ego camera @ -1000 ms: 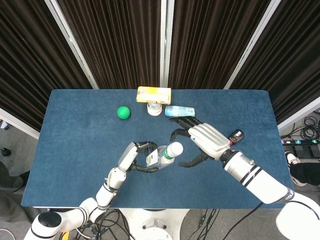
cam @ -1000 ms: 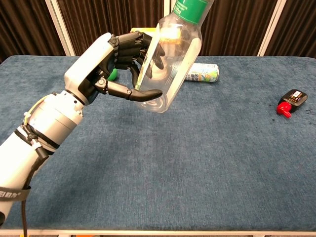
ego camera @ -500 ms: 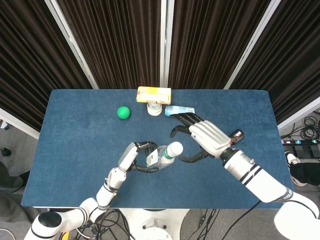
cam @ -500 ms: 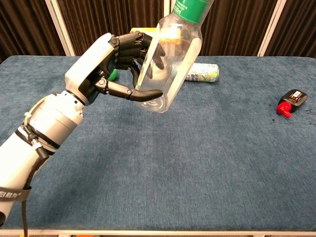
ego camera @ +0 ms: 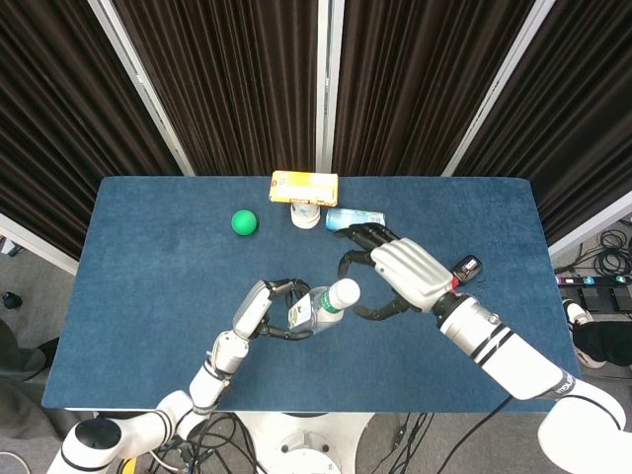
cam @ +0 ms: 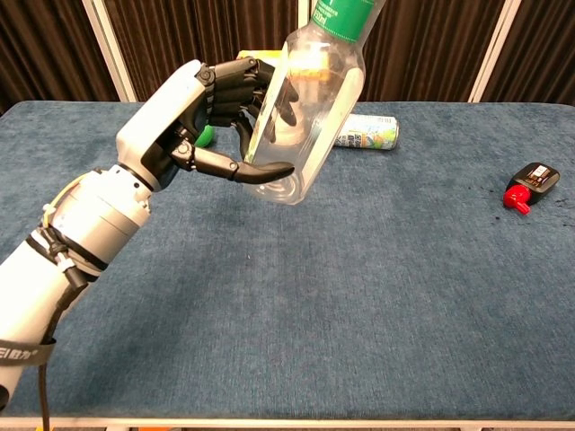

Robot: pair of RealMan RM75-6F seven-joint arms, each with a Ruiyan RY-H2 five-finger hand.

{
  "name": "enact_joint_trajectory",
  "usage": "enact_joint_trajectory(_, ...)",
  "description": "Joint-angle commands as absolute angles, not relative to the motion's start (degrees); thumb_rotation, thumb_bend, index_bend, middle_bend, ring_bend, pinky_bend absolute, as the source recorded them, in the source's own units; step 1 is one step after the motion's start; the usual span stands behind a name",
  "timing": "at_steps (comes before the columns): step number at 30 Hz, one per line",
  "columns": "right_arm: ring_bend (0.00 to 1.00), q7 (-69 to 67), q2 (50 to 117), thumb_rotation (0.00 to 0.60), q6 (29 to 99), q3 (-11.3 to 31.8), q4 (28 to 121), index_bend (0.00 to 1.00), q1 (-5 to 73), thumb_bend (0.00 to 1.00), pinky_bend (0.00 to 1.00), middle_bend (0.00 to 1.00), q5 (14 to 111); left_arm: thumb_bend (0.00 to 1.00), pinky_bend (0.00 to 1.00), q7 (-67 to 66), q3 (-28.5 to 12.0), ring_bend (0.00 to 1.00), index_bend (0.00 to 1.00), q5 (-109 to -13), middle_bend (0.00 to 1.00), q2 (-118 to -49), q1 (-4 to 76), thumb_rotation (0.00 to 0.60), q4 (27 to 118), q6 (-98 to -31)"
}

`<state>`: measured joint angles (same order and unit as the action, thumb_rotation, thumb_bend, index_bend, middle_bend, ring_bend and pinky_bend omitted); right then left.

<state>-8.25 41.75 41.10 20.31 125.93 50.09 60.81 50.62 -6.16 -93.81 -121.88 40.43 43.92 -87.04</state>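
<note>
Clear plastic bottle (cam: 310, 99) is gripped by curled fingers of left hand (cam: 193, 117), held tilted above table (cam: 377, 287) near centre. Right hand (ego camera: 400, 276), fingers spread, is held just right of white cap (ego camera: 345, 292), holding nothing.

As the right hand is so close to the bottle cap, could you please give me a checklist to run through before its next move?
1. Left hand grips the clear plastic bottle with green label: ok.
2. Bottle lifted off the blue cloth table, tilted: ok.
3. White cap on the bottle and unobstructed from above: ok.
4. Right hand open, fingers curved about the cap: ok; contact with the cap: cannot tell.
5. Lying drink can and green ball apart from both hands: ok.
6. Red and black small device away from the right forearm: ok.
</note>
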Motion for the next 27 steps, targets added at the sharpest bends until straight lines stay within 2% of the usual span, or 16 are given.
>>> enact_joint_trajectory(1,0.0,-8.2,41.7,0.6,41.1,20.4,126.0,0.42,50.1,0.16,0.0,0.09,60.8,0.38,0.58,50.7,-6.2,0.5,0.57,-93.8,0.57,-121.9,40.4,0.6,43.9,-87.0)
enact_joint_trajectory(13,0.0,-7.4,42.3,0.6,41.2,20.2,125.7,0.44,50.6,0.17,0.0,0.1,60.1,0.38,0.58,50.8,-6.1,0.5,0.57,-93.7,0.57,-122.1,40.3,0.6,43.4,-86.9)
enact_joint_trajectory(22,0.0,-5.4,43.6,0.6,42.9,19.9,125.7,0.52,51.0,0.2,0.0,0.14,59.3,0.38,0.58,51.2,-6.1,0.5,0.57,-93.6,0.57,-121.9,40.1,0.6,43.3,-87.1)
enact_joint_trajectory(27,0.0,-5.7,44.0,0.6,44.2,20.1,126.1,0.52,50.4,0.2,0.0,0.14,59.8,0.39,0.58,51.2,-6.1,0.5,0.57,-93.5,0.57,-121.6,40.0,0.6,43.3,-87.0)
